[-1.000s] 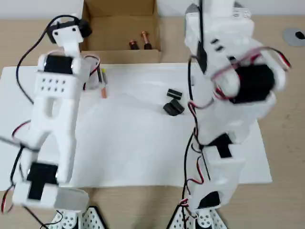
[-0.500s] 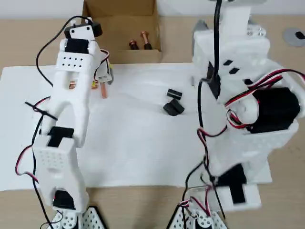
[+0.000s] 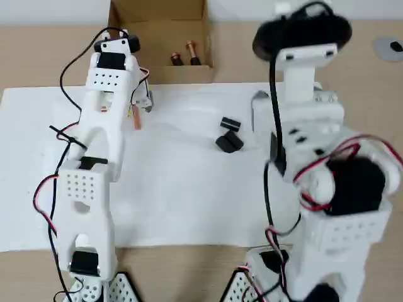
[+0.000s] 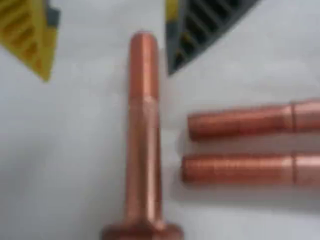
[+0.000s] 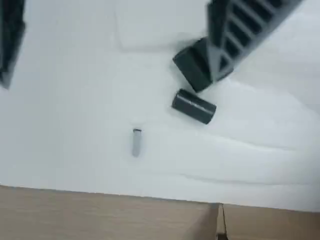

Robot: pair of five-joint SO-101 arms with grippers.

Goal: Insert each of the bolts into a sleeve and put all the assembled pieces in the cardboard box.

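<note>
Two pieces (image 3: pixel 191 53), seemingly bolt-in-sleeve, lie in cardboard box (image 3: pixel 157 74), high view. Three black sleeves (image 3: pixel 229 142) loose on white sheet (image 3: pixel 176 201) mid-table.

Left wrist view: three bare bolts (image 4: pixel 144 135) on sheet. Left gripper (image 4: pixel 107 70) jaws spread either side of one bolt's tip, gripping nothing.

Right wrist view: right gripper (image 5: pixel 115 75) wide open, empty, over sleeves.

Judgement: task partway; three bolts, three visible sleeves unassembled.

The 2 arms (image 3: pixel 94 157) are white plastic with black servos (image 3: pixel 352 185) and red-and-black cables (image 3: pixel 272 107).
</note>
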